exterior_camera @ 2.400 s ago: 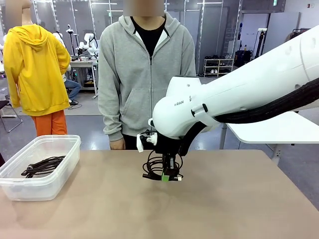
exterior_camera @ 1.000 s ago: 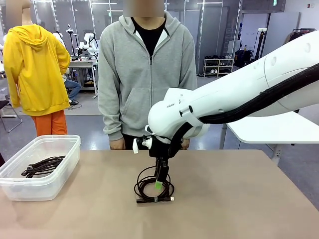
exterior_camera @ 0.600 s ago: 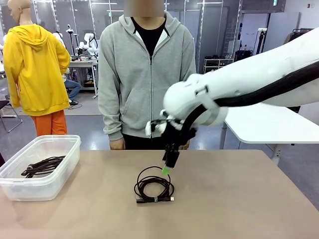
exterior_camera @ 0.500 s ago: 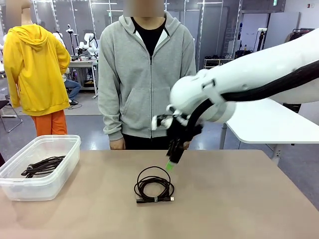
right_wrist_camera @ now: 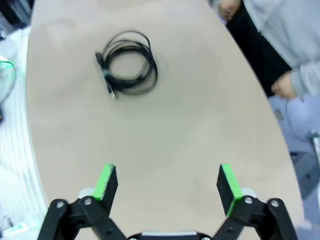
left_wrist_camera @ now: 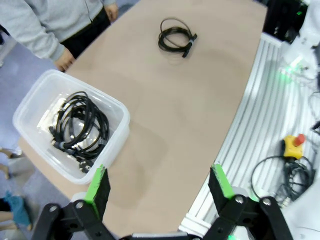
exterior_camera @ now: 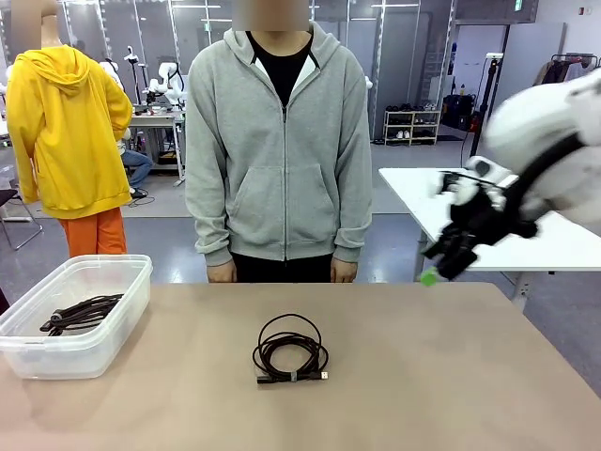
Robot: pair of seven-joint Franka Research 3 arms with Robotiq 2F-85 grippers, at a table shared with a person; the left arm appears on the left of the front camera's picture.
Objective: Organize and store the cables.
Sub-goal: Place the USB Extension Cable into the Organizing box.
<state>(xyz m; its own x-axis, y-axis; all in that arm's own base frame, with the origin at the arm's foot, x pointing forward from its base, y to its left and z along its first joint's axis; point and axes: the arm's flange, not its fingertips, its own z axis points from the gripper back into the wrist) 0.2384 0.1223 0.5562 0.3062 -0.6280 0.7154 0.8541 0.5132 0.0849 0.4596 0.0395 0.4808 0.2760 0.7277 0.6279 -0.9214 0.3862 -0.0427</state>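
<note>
Coiled cable [exterior_camera: 290,350] lies flat at centre of the table [exterior_camera: 423,376]; more cables [exterior_camera: 82,313] sit in the clear bin [exterior_camera: 75,315] at left, partly hidden by its wall. Right gripper [exterior_camera: 441,268] is motion-blurred at upper right; in its wrist view the fingers [right_wrist_camera: 106,181] stand wide apart and empty. Left gripper [left_wrist_camera: 159,184] likewise spread, above the table's near edge.

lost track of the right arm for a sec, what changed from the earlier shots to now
The right gripper, which held the coiled cable above mid-table, set it down, let go, and pulled back up and to the right, ending open. The left gripper is open now. The person, the plastic bin and the cables in it stayed put.
</note>
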